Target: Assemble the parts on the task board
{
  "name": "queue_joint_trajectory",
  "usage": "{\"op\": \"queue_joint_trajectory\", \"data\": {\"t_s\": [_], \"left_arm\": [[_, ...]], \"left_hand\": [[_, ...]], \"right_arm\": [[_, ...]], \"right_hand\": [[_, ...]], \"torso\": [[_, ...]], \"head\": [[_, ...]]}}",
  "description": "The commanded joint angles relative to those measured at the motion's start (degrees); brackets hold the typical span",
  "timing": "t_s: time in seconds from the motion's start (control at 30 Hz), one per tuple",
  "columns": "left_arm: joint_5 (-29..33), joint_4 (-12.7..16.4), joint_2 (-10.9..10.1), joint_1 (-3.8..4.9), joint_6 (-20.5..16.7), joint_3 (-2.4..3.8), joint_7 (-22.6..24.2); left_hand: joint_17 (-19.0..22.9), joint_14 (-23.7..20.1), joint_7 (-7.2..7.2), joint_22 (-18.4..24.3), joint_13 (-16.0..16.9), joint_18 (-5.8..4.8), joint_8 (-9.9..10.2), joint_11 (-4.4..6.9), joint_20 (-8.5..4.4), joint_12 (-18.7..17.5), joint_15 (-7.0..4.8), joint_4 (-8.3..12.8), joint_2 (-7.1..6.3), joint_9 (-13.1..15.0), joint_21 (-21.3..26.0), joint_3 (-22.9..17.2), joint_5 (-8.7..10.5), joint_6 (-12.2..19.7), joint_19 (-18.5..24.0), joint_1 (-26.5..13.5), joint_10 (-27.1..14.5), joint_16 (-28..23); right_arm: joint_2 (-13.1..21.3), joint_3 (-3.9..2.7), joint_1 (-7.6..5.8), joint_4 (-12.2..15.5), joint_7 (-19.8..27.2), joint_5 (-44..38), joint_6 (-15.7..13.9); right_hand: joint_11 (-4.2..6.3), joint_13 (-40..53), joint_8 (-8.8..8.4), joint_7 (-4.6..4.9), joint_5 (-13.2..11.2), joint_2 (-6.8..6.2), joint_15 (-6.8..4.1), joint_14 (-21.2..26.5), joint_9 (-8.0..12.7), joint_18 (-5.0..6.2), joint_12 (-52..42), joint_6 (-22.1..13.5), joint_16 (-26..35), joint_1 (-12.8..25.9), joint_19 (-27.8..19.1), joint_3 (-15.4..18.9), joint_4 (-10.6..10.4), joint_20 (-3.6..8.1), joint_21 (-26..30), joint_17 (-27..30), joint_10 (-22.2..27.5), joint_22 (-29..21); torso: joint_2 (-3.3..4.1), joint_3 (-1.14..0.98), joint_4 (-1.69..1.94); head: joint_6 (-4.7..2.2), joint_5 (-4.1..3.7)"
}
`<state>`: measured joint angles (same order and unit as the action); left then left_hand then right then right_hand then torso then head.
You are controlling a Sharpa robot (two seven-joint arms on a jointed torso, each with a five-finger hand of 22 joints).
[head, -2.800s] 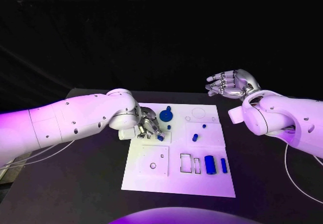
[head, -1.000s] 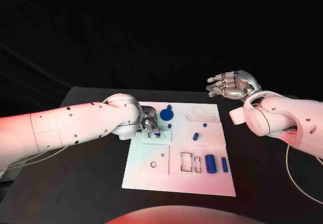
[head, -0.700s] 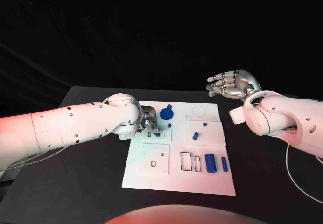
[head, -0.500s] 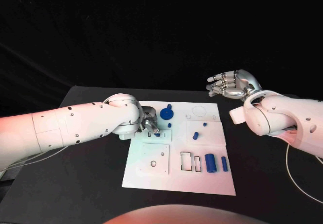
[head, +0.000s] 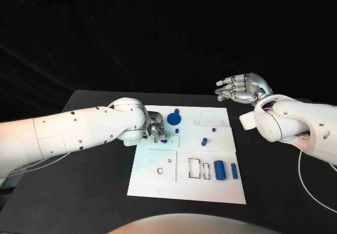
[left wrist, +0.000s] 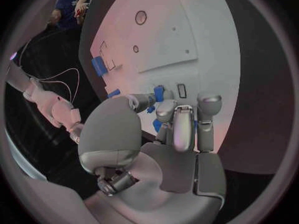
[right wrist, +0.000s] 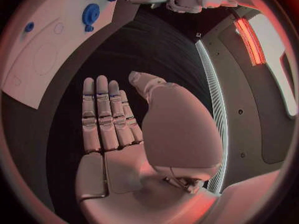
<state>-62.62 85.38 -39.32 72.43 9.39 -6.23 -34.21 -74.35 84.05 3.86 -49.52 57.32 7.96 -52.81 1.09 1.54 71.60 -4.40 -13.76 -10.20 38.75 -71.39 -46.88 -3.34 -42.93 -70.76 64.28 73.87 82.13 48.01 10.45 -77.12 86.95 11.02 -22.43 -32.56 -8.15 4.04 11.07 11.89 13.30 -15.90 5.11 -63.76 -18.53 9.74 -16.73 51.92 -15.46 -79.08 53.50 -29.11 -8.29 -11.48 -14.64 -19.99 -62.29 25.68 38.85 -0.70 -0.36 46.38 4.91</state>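
Black tabletop (head: 84, 195) carried the board (head: 184, 187). We saw our left hand (head: 156, 130) pinching a blue part (head: 164, 140) over the board's far left; our right hand (head: 239, 87) hovered spread, far right.

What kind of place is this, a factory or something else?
Probably a robotics lab or test room rather than a factory: a black table against a dark backdrop, a white task board with small blue parts and cut-out slots, and coloured light falling on the robot's arms.
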Motion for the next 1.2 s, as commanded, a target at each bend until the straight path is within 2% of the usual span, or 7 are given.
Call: {"op": "queue_joint_trajectory", "data": {"t_s": [0.03,1.2], "left_arm": [[-0.25,0.04,0.07,-0.08,1.91,-0.05,-0.2],[0.16,-1.16,1.41,-0.09,3.08,-0.1,-0.38]], "left_hand": [[0.07,2.19,-0.72,-0.05,0.05,-0.47,-0.39,0.1,0.09,0.22,-0.22,11.26,-0.13,-0.04,-0.28,-11.64,-0.36,-0.95,-0.43,-0.59,0.48,0.31],[0.04,2.22,-1.41,-1.23,0.64,-0.66,-1.23,0.6,-0.15,0.83,-0.59,10.78,0.68,1.07,-0.93,-11.64,0.04,-2.16,-0.92,-4.58,1.37,0.33]], "right_arm": [[-0.01,-0.01,0.05,0.05,0.53,-0.13,0.95],[-0.04,-0.01,0.07,0.19,0.55,-0.13,1.06]], "right_hand": [[-0.01,-0.05,-0.24,0.25,-0.31,0.07,0.31,0.0,0.09,0.63,0.26,0.05,0.21,0.58,0.0,0.02,0.21,-0.31,0.27,0.05,-0.16,-0.05],[-0.02,-0.16,-0.27,0.26,-0.32,0.09,0.34,0.01,0.11,0.63,0.29,0.09,0.37,0.74,0.01,-0.04,0.33,-0.35,0.43,0.08,-0.18,-0.23]], "torso": [[0.03,-0.01,0.01],[0.06,-0.03,-0.01]], "head": [[-0.02,-0.02],[0.48,-0.28]]}}
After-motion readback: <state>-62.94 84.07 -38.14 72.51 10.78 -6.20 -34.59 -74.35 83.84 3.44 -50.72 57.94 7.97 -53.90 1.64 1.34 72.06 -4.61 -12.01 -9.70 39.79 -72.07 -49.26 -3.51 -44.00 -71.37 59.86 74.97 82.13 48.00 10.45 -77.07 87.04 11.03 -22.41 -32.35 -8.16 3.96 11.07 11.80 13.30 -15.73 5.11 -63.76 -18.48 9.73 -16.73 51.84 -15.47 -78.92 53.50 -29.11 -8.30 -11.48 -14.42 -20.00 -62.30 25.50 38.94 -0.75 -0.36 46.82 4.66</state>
